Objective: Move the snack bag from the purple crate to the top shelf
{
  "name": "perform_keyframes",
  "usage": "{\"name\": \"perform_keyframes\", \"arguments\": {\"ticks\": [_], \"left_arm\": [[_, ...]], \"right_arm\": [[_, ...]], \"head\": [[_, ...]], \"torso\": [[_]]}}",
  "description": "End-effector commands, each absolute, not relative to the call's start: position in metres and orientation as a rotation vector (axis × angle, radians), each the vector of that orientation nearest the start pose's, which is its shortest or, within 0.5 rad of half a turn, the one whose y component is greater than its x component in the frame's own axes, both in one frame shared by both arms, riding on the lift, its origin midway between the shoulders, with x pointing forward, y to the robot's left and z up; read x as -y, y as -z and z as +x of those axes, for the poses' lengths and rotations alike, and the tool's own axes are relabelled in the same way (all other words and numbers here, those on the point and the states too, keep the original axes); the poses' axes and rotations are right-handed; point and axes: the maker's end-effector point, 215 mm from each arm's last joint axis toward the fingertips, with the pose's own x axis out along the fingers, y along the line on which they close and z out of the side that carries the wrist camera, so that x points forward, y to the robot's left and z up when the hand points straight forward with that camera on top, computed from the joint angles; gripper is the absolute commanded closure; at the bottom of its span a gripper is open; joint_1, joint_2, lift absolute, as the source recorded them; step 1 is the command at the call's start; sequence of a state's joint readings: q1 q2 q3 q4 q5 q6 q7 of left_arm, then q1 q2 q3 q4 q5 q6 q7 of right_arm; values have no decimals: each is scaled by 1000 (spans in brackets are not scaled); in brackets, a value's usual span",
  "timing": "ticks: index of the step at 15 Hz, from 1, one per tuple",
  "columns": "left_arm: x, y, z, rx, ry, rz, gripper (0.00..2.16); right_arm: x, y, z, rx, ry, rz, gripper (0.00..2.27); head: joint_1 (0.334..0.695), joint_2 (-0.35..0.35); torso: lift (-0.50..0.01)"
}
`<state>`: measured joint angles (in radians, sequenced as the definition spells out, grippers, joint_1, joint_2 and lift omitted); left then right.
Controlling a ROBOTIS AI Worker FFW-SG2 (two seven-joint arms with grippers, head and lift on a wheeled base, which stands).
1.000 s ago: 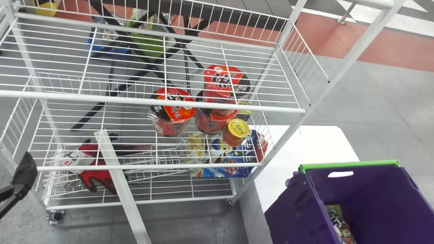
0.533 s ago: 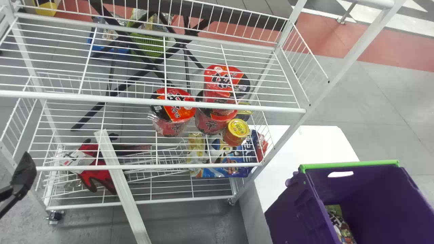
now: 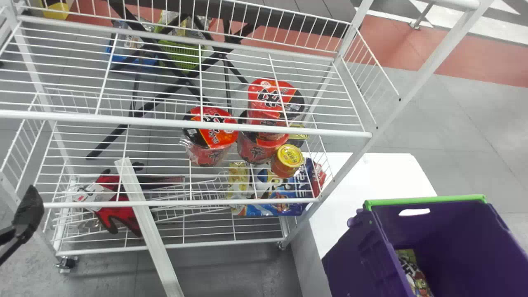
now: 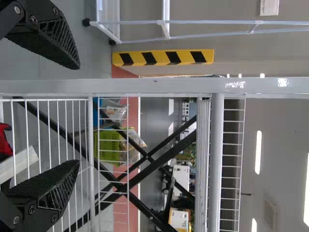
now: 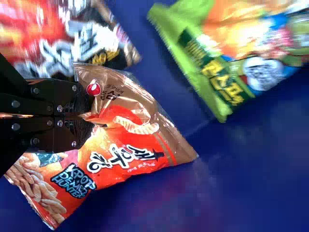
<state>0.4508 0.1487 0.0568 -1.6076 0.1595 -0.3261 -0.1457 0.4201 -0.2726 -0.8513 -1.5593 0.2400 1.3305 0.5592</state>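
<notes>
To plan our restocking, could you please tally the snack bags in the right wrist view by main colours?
Orange-and-brown bag, pinched in the right gripper: 1
Red-and-black bag: 1
Green bag: 1
Total: 3

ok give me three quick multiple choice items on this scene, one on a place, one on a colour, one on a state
1. Where is the purple crate?
A) under the rack
B) left of the rack
C) right of the rack

2. What colour is the crate's far rim?
A) green
B) red
C) white

3. How is the right gripper?
A) wide open
B) shut on a snack bag
C) shut on nothing

Key:
1 C: the head view has the crate beyond the rack's right-hand post.
2 A: a green strip tops its far wall.
3 B: the right wrist view has its fingers pinching the bag.
</notes>
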Motion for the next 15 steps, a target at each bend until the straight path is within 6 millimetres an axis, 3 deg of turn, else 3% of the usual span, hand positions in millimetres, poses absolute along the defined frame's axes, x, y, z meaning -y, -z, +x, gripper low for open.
{"name": "perform_keyframes", "arguments": {"ticks": [1, 4, 15], "left_arm": [[-277, 446, 426, -82, 95, 4, 134], [-276, 447, 427, -85, 97, 3, 134], [-277, 447, 427, -87, 98, 6, 134]], "right_arm": [[620, 582, 31, -1440, 699, 451, 2240], [624, 570, 41, -1382, 711, 475, 2240], [622, 570, 73, -1250, 655, 450, 2240]], "head": [[695, -350], [695, -350], [695, -350]], "torso": [[-454], [-438], [-394]]}}
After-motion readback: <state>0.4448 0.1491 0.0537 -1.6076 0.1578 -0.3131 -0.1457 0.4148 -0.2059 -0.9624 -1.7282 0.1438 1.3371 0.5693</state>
